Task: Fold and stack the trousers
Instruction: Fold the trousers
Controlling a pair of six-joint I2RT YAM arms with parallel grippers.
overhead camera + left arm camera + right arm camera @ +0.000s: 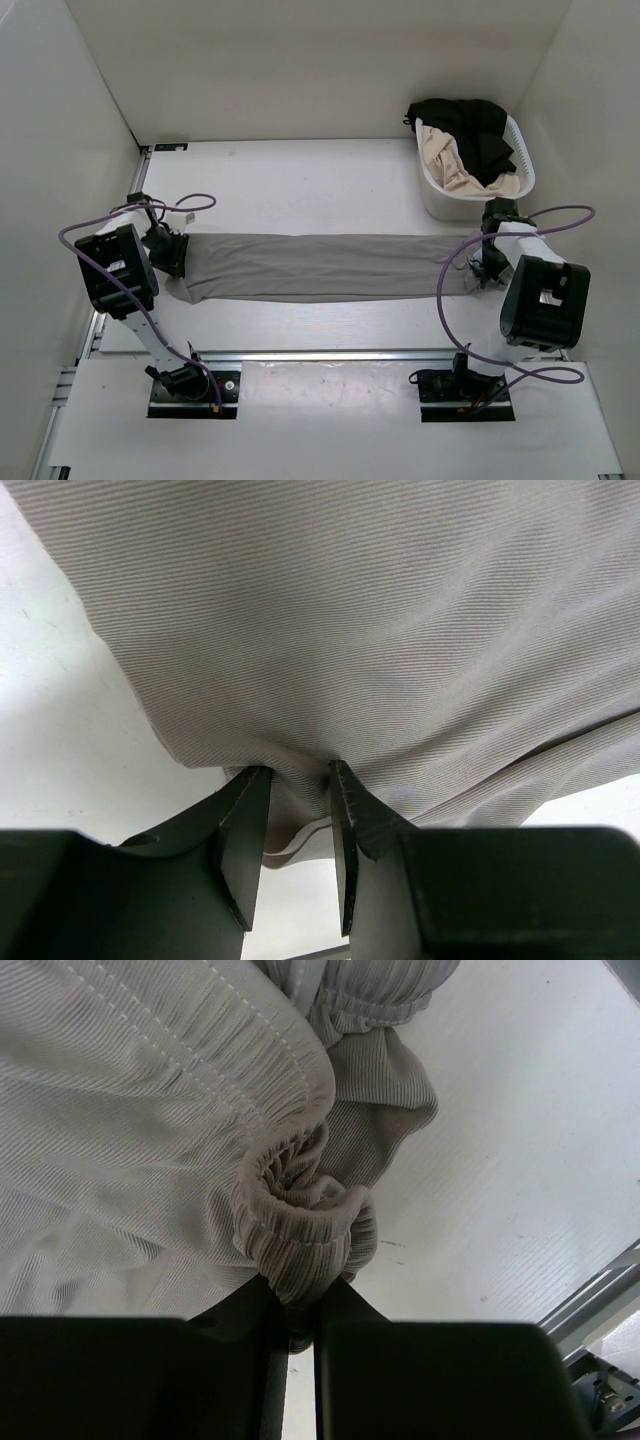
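The left gripper [298, 785] is part open around a fold at one end of the trousers [310, 265]; the right gripper [300, 1300] clamps their gathered waistband. They lie stretched across the table [300, 180], with bare surface beyond. A basket [435, 200], perhaps touching the waistband, crowds the right arm.

Likely a robotics lab: white enclosure walls [300, 60], aluminium-railed table [300, 190].

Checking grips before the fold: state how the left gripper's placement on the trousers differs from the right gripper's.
The left gripper is part open around plain fabric of the trousers; the right gripper clamps their bunched elastic waistband. The left jaws stand apart around a fold; the right jaws are almost touching. Only the right gripper holds the trousers, stretched between the two.
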